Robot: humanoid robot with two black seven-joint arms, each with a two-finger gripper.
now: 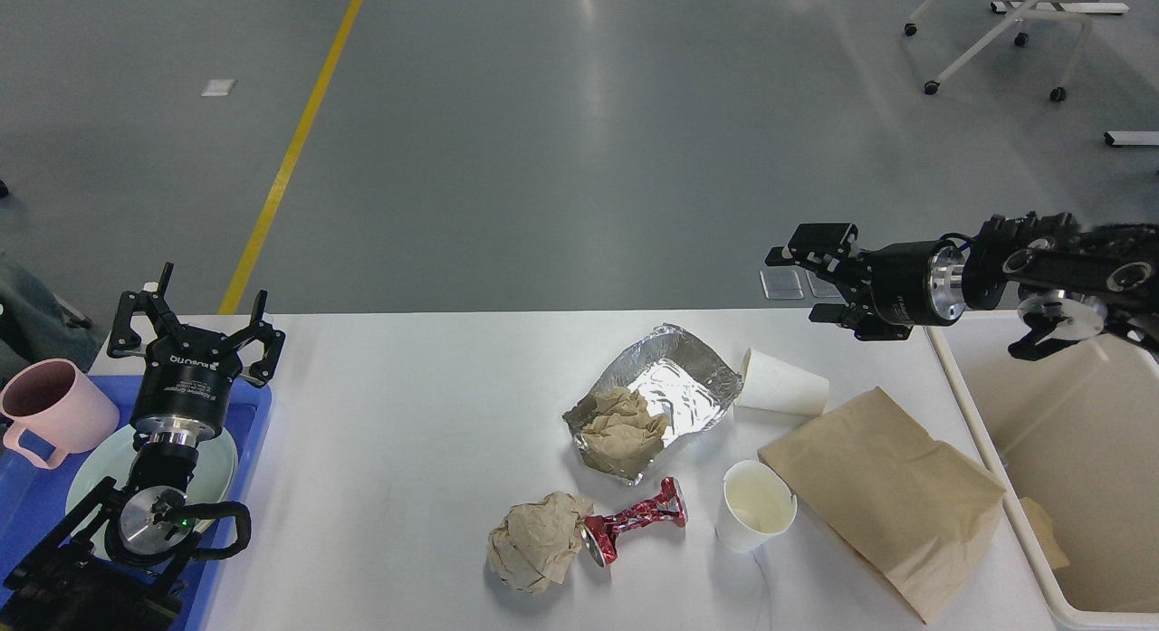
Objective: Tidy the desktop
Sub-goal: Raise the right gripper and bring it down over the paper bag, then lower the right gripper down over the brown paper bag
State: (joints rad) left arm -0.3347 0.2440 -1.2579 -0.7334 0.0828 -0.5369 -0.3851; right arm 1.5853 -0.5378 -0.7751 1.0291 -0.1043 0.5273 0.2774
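Observation:
The white desktop (416, 450) carries litter: a crumpled foil sheet (665, 387) with a brown paper wad on it, a second brown paper ball (536, 553), a crushed red can (634, 527), an upright white paper cup (757, 518), a tipped white cup (783, 384), and a flat brown paper bag (892, 495). My left gripper (195, 319) is open and empty above the blue tray (258, 423). My right gripper (806, 282) is open and empty, raised above the table's far right edge, pointing left.
A cream bin (1077, 450) stands right of the table with a brown scrap inside. The blue tray at the left holds a pale green plate (95, 473) and a pink mug (50, 414). A wheeled chair base (996, 43) stands on the floor far right.

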